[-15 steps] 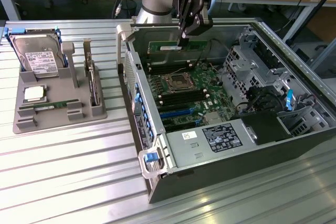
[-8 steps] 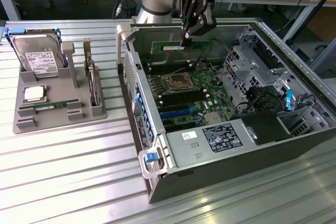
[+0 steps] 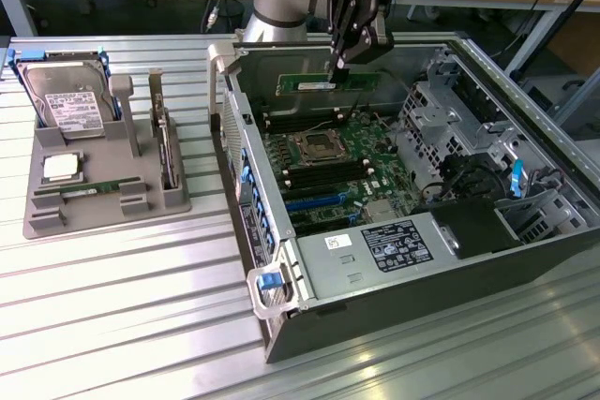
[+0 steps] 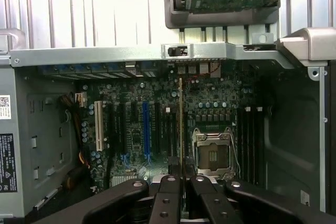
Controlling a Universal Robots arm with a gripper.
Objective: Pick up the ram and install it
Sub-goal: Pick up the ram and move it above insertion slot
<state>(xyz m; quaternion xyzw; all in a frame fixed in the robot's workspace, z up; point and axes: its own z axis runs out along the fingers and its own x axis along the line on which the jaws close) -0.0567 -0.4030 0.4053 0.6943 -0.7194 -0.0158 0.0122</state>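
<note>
Open computer case [image 3: 525, 231], claw [image 3: 339, 66] gripping ram [image 3: 323, 84], edge-on, lengthwise above motherboard [image 3: 328, 170]

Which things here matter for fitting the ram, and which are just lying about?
In play:
gripper, shut on the ram
motherboard inside the open computer case

Lying about:
grey parts tray
hard drive
processor chip
second memory stick in the tray
expansion card
</note>
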